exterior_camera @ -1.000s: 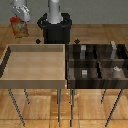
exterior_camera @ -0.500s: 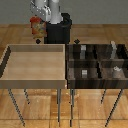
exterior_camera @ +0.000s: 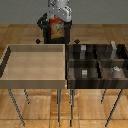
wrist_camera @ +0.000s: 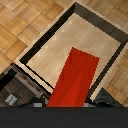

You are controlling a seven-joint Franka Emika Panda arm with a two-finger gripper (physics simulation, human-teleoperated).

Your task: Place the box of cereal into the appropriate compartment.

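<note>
The box of cereal point(exterior_camera: 56, 29) is red-orange with pale tan and dark markings. It hangs upright in the air behind the two trays, above the far edge of the tan tray point(exterior_camera: 35, 77). My gripper point(exterior_camera: 58, 20) is shut on its upper part. In the wrist view the box point(wrist_camera: 75, 80) shows as a long red face running out from between my gripper's point(wrist_camera: 72, 102) dark fingers point(wrist_camera: 106, 99), with the tan tray's floor point(wrist_camera: 85, 35) below it. The dark compartment tray point(exterior_camera: 97, 64) stands at the exterior view's right; one corner of it shows in the wrist view point(wrist_camera: 20, 87).
Small grey-white blocks sit in several compartments of the dark tray, for example one point(exterior_camera: 84, 50) at the back and one point(exterior_camera: 116, 70) at the front. Both trays stand on thin metal legs point(exterior_camera: 60, 105) over a wooden parquet floor point(exterior_camera: 20, 35).
The arm has swung from the exterior view's left toward the middle. The box has moved with it, now faces the camera and hangs nearer the trays.
</note>
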